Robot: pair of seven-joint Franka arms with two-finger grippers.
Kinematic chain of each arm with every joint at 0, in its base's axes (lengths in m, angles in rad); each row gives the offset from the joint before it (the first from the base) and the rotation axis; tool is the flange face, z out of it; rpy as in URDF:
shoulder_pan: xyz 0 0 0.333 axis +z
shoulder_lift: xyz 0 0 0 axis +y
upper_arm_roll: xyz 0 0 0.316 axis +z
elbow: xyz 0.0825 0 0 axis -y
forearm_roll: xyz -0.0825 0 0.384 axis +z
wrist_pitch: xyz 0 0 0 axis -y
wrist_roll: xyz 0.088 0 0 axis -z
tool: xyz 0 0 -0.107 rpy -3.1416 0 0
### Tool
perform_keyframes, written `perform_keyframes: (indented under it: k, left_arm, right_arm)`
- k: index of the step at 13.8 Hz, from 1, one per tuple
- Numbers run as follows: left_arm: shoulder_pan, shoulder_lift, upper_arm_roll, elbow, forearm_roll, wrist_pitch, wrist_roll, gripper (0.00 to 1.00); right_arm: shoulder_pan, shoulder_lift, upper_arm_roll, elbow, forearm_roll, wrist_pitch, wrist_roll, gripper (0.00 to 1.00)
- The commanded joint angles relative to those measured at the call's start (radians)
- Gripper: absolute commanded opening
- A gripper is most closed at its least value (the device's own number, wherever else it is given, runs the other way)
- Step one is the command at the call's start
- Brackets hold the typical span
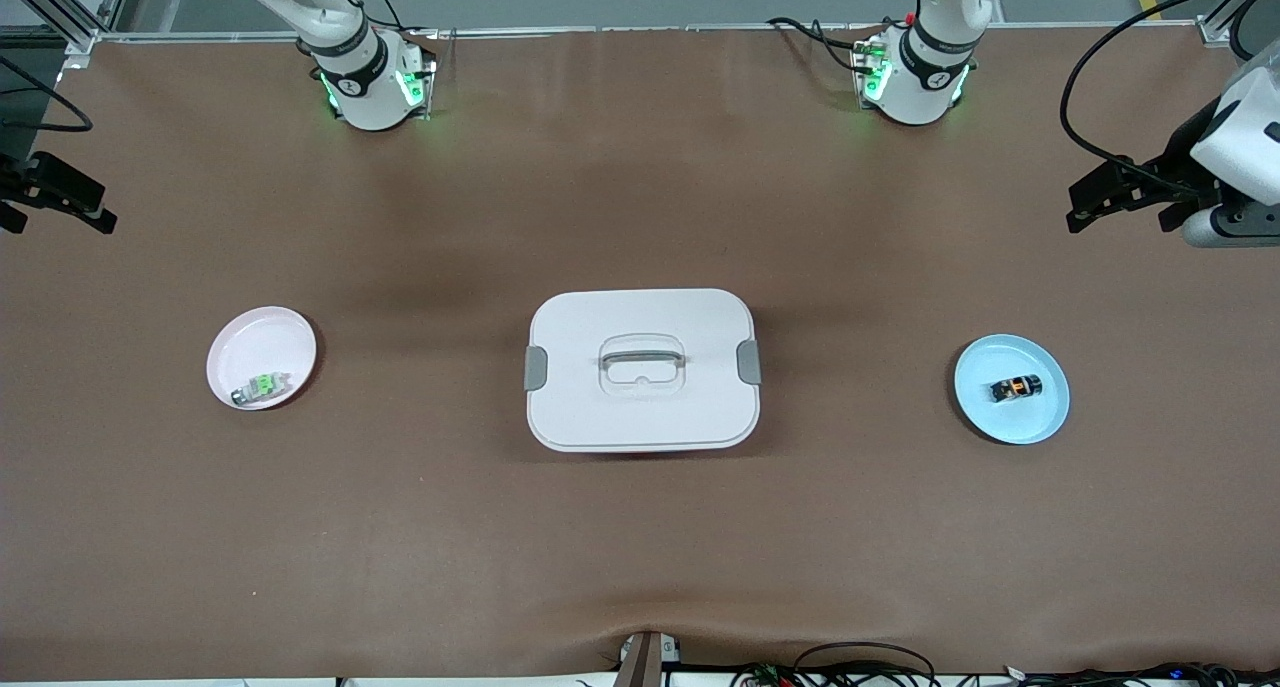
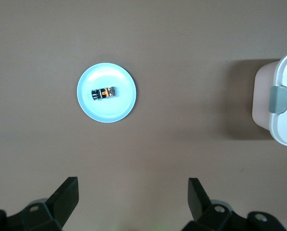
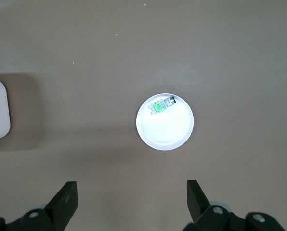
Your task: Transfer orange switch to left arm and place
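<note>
Brown matting covers the surface [image 1: 640, 547], and the white box [image 1: 641, 369] with grey side latches and a recessed lid handle sits in the middle of it. Toward the left arm's end lies a pale blue plate [image 1: 1040, 417], and the orange switch [image 1: 1015, 388] rests on it, a tiny black block with an orange-brown part. In the left wrist view the same switch [image 2: 104, 93] lies near the middle of the blue plate [image 2: 119, 108], with a corner of the box [image 2: 283, 101] at the edge of the picture.

Toward the right arm's end lies a pale pink plate [image 1: 255, 342], carrying a small grey-and-green part [image 1: 261, 388] near its rim, on the side closer to the front camera. The right wrist view shows that part [image 3: 162, 105] at the rim of its plate [image 3: 165, 132].

The left gripper [image 1: 1125, 202] hangs in the air over the bare surface at its own end, well apart from the blue plate, its jaws spread wide and holding nothing; its fingers [image 2: 66, 195] show well separated. The right gripper [image 1: 50, 199] hangs over the surface at the other end, jaws likewise wide and empty, fingers [image 3: 66, 198] far apart.
</note>
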Motion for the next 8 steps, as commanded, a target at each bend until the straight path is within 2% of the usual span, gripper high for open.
perform_keyframes:
  k: [1,8]
  left_arm:
    - [-0.001,-0.007,-0.012,0.014,0.054,-0.022,0.011,1.0]
    - [0.0,0.009,-0.009,0.065,0.055,-0.02,0.008,1.0]
  right_arm:
    - [-0.003,-0.016,0.004,-0.016,-0.009,0.005,-0.009,1.0]
    - [-0.003,-0.016,0.004,-0.016,-0.009,0.004,-0.009,1.0]
